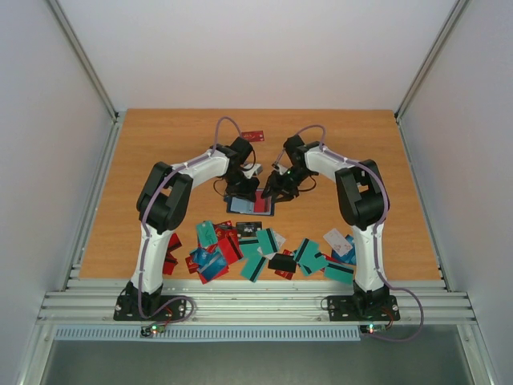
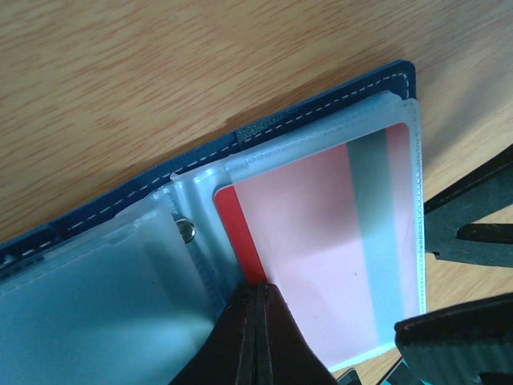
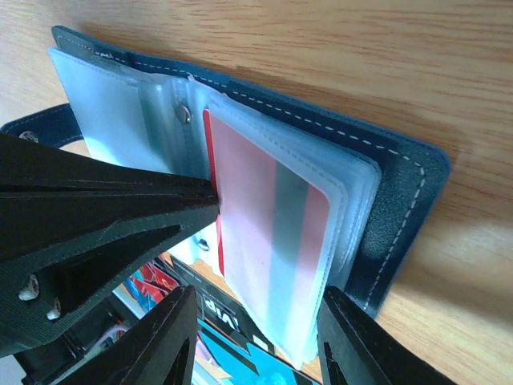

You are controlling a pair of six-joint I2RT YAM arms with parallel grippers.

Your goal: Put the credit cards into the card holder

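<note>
The navy card holder (image 1: 250,207) lies open on the table, its stitched cover (image 2: 321,112) under clear sleeves. A red card (image 2: 240,233) with a dark stripe sits almost fully inside one sleeve, with a narrow red strip still bare. My left gripper (image 2: 256,293) is shut, its joined tips pressed against that bare edge near the spine. My right gripper (image 3: 264,337) stands open, one finger on either side of the sleeve's near end (image 3: 304,321). Several more credit cards (image 1: 256,249) lie in a loose heap between the arm bases.
One red card (image 1: 253,135) lies alone at the far middle of the table. The right gripper's fingers (image 2: 473,233) show at the right edge of the left wrist view. A black card (image 3: 216,309) lies just in front of the holder's near edge.
</note>
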